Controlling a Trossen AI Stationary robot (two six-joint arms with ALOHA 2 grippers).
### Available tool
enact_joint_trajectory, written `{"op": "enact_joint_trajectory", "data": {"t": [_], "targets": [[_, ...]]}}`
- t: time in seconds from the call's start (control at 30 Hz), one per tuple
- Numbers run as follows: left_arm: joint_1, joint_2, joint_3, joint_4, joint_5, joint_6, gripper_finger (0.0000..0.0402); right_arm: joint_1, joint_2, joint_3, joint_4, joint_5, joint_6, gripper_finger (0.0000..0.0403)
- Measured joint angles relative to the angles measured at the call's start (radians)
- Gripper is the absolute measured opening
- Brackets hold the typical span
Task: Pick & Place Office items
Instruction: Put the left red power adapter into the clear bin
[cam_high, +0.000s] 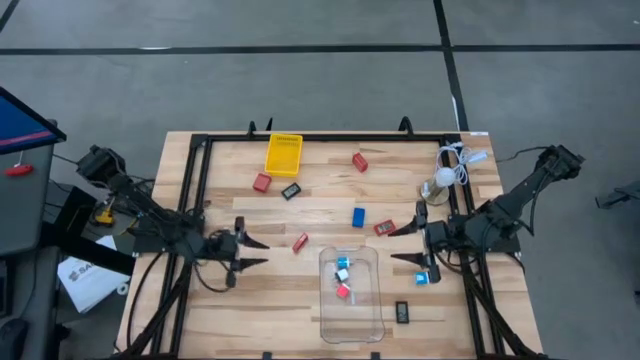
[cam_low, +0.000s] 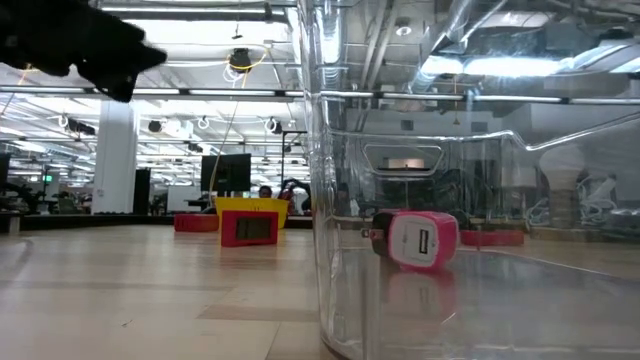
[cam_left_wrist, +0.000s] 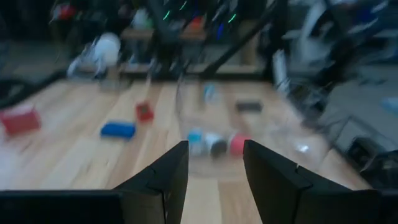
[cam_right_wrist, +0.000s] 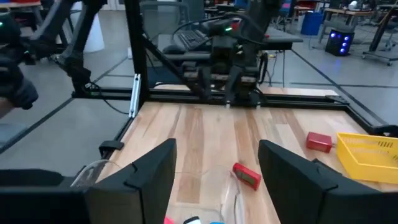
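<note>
Hovering parted and empty, the left pincer (cam_high: 252, 252) faces a red block (cam_high: 300, 242) at 3 o'clock, just left of the clear bin (cam_high: 351, 330). It should lower squarely over it before closing. The right pincer (cam_high: 404, 245) waits released, empty.

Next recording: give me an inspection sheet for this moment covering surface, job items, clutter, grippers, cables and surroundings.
Surface: wooden table inside a black frame.
Job's things: three small pieces in the clear bin; red blocks, blue block and black rectangles scattered on the wood; yellow tray holds nothing.
Clutter: white lamp-like object near the right rear corner.
Grippers: left gripper open, empty, left of the bin; right gripper open, empty, right of it.
Cables: coiled white cable by the lamp.
Surroundings: grey floor; no person clearly seen.
</note>
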Motion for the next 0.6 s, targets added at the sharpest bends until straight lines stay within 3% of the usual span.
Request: {"op": "enact_joint_trajectory", "data": {"t": [0.1,0.17,0.43,0.6], "targets": [[0.059,-0.066,-0.056,0.091,0.116,0.061,0.0149,0.019,0.011,-0.001,0.035,0.000,-0.003,0.0221],[0.114,-0.094,-0.066,0.083,0.137,0.077,0.0148,0.024,0.018,-0.001,0.050,0.000,-0.003,0.0221],[0.410,-0.091,-0.066,-0.046,0.068,-0.035,0.0137,0.024,0.027,0.000,0.076,0.002,0.000,0.0221],[0.554,-0.059,-0.033,-0.111,0.020,-0.143,0.0155,0.024,0.028,0.000,0.071,0.010,-0.001,0.0221]]}}
